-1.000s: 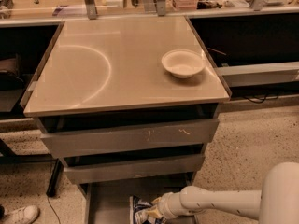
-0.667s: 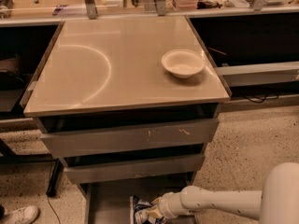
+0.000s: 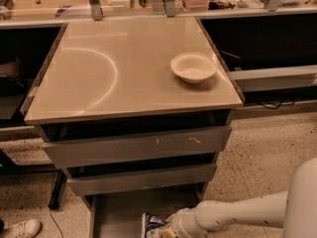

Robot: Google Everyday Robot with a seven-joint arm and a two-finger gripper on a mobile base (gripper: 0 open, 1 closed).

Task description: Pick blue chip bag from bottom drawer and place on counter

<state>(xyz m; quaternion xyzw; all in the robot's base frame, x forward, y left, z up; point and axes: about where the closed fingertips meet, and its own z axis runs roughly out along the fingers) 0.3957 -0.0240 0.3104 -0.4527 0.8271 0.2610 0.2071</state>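
- While the robot's white tubular arm [image 3: 237, 214] reaches in low from the right, its gripper [image 3: 172, 225] sits at the front of the shallow grey metal bottom drawer [image 3: 131, 207], right against the small crinkled dark navy foil chip bag with white patches [image 3: 151, 225].
- That bag is held above the drawer's flat floor near its front right part, at the very bottom edge of the view, so only its upper part shows.
- The gripper has closed on the bag.
- My judgement is that the grasp step is in hand: the bag is in the drawer and it is already being raised.
- The next move calls for a firm hold on the crinkly foil, then a pull outward, clear of the two scuffed grey drawer fronts [image 3: 138, 150] above, as the lift goes on.
- After that the bag has to go up and over the thin metal edge onto the wide glossy beige-grey counter [image 3: 114, 73].
- A round white bowl [image 3: 193, 67] stands on the counter's right side, so the bare left and middle look the safer place to set the bag.
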